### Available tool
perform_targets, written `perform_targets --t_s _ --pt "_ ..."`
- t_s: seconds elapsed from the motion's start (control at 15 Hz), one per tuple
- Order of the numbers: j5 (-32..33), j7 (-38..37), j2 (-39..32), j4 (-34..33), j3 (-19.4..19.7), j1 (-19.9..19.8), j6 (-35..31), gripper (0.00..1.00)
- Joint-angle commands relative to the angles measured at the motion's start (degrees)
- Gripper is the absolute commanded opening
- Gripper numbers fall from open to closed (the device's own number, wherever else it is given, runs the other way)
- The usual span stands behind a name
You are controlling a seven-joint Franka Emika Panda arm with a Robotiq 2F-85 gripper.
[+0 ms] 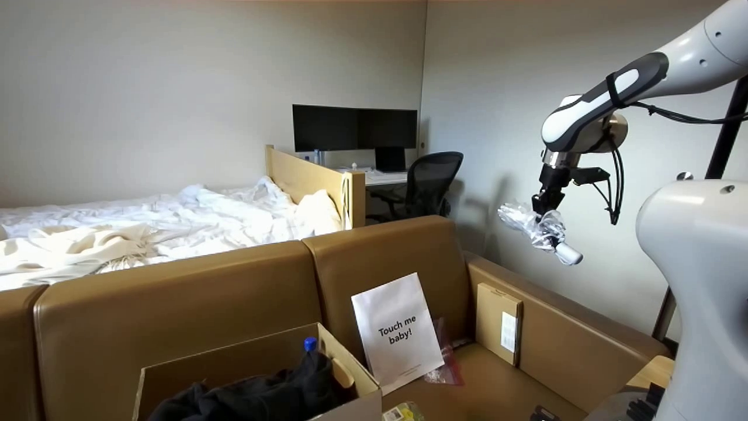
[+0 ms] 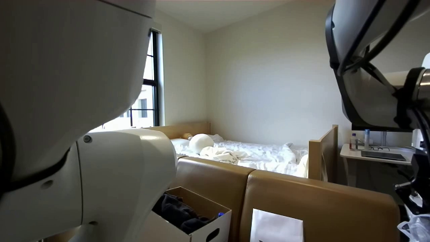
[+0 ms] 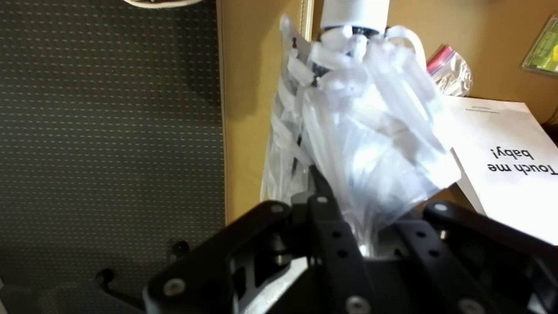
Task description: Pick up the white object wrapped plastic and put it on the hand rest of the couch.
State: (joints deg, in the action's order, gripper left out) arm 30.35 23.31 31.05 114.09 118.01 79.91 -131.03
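The white object wrapped in clear plastic [image 1: 533, 227] hangs in the air in an exterior view, its white end pointing down and right. My gripper [image 1: 543, 213] is shut on it around the plastic. In an exterior view the wrapped object [image 2: 418, 226] shows at the right edge below my gripper [image 2: 416, 198], partly cut off. In the wrist view the wrapped object [image 3: 362, 117] fills the space before my gripper [image 3: 362, 196], and the plastic hides the fingertips. The couch's hand rest [image 1: 561, 310] is below the object. It shows as a tan strip [image 3: 246, 144] in the wrist view.
A flat cardboard box [image 1: 494, 318] leans against the hand rest's inner side. A paper sign [image 1: 397, 333] stands on the couch by a plastic bag [image 1: 447, 365]. An open carton [image 1: 350, 374] with dark cloth sits left. Dark carpet [image 3: 109, 131] lies beyond the hand rest.
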Motion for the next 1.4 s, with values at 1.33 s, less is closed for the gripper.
perform_targets --t_s 1.33 --pt "21.2 -12.3 20.9 -13.1 2.5 19.5 -4.6 0.1"
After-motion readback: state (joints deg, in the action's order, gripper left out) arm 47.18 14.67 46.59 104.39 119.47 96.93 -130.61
